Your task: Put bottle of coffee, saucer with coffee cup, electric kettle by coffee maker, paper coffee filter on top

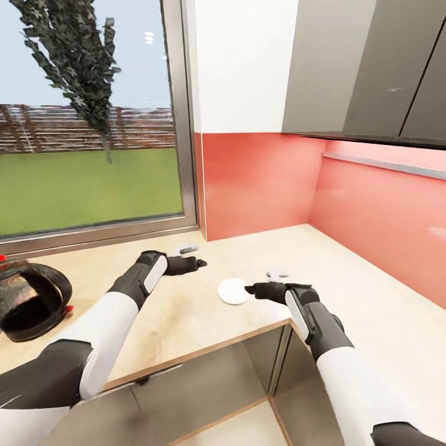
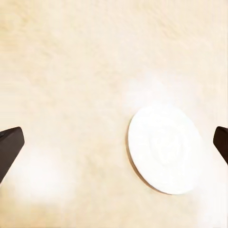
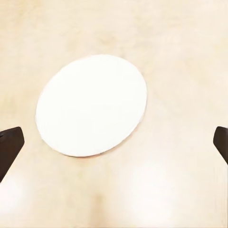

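Observation:
A flat white round saucer (image 1: 234,290) lies on the pale countertop (image 1: 186,322) near its front edge. Its faint inner ring shows in the left wrist view (image 2: 165,149), and it appears as a plain white disc in the right wrist view (image 3: 91,105). My right gripper (image 1: 253,289) hovers open just right of the saucer, its dark fingers (image 3: 9,145) spread wide. My left gripper (image 1: 197,262) is open too, above the counter a little back and left of the saucer, with nothing between its fingers (image 2: 9,145). A dark rounded appliance (image 1: 31,300) with red marks sits at the counter's far left; whether it is kettle or coffee maker I cannot tell.
The counter turns a corner under a red backsplash (image 1: 260,179) and runs on along the right wall. Grey wall cabinets (image 1: 371,68) hang above it. A large window (image 1: 93,118) stands behind the left stretch. Grey base cabinets (image 1: 204,378) sit below the front edge.

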### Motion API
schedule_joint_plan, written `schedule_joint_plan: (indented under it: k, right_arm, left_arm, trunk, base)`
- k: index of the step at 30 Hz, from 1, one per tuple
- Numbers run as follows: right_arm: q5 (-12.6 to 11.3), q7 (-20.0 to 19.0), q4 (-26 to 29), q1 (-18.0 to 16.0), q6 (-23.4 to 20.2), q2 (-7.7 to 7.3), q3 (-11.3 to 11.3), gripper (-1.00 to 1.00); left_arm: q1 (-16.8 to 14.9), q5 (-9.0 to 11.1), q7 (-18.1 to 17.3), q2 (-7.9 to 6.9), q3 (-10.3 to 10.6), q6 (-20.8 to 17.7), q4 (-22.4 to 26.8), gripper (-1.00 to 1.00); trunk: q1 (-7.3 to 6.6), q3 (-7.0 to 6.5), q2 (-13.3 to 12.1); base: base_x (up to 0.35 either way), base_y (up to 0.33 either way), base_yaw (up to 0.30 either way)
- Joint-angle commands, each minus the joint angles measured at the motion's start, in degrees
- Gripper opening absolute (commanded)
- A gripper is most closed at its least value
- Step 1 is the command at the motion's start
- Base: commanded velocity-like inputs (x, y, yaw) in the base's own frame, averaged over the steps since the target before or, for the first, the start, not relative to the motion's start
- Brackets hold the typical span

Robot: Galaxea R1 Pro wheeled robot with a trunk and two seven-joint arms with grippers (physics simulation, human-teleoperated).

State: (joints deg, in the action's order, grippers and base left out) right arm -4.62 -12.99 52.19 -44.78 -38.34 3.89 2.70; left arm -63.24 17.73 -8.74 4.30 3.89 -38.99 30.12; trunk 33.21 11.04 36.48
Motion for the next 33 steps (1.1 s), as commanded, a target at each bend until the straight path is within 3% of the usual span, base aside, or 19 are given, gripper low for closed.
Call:
schedule_joint_plan:
  k: [1,20,24,33]
  right_arm:
    - [-0.5,0.2,0.1,0.1,-0.3,0.01,0.1,1.00]
    - [-0.6,0.2,0.1,3.6,-0.3,0.18,0.7,1.00]
    - [-0.6,0.2,0.1,3.9,-0.3,0.70,1.7,1.00]
    - [-0.6,0.1,0.0,4.6,-0.3,1.46,2.2,1.00]
  left_arm:
    - [0.0,-0.1,-0.1,-0.03,0.1,-0.2,0.0,1.00]
    - [2.5,0.0,-0.3,0.03,0.1,-0.1,0.0,1.00]
    - [3.3,0.0,-0.4,0.01,0.0,0.0,0.0,1.00]
    - [4.0,-0.1,-6.9,0.00,0.0,0.0,-0.2,1.00]
  trunk:
    - [0.04,0.10,0.1]
    - [0.04,0.10,0.1]
    - [0.04,0.10,0.1]
    - [0.04,0.10,0.1]
  base:
    - [0.262,0.000,0.000]
    - [0.145,0.000,0.000]
    - [0.019,0.000,0.000]
    - [0.001,0.000,0.000]
